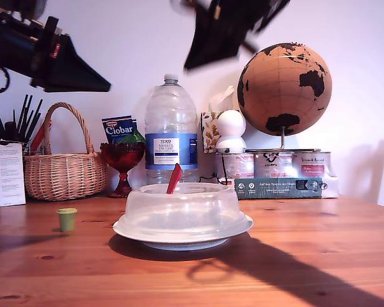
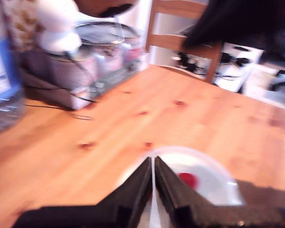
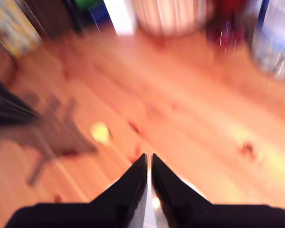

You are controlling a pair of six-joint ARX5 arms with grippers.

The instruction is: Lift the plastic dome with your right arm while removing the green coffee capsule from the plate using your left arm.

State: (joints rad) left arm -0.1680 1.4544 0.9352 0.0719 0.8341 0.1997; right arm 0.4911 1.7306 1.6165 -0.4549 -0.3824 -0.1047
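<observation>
The plastic dome (image 1: 182, 208) with its red tab (image 1: 173, 178) sits over the white plate (image 1: 179, 245) at mid-table. The green coffee capsule (image 1: 67, 219) stands upright on the bare wood toward the exterior view's left, off the plate. My first gripper (image 2: 152, 159) is shut and empty, high above the dome (image 2: 206, 178), whose red tab (image 2: 187, 179) shows beside one finger. Its arm (image 1: 221, 29) hangs at the exterior view's upper left. My second gripper (image 3: 148, 155) is shut and empty, high over the table with the capsule (image 3: 100, 132) ahead of it. Its arm (image 1: 51, 57) is a blur at the top of the exterior view.
Behind the dome stand a large water bottle (image 1: 171, 128), a red goblet (image 1: 122, 163), a wicker basket (image 1: 65, 169), tins (image 1: 275, 166) and a globe (image 1: 285, 89). A white carton (image 1: 9, 173) is at the exterior view's left edge. A wooden chair (image 2: 180, 38) stands past the table's far edge.
</observation>
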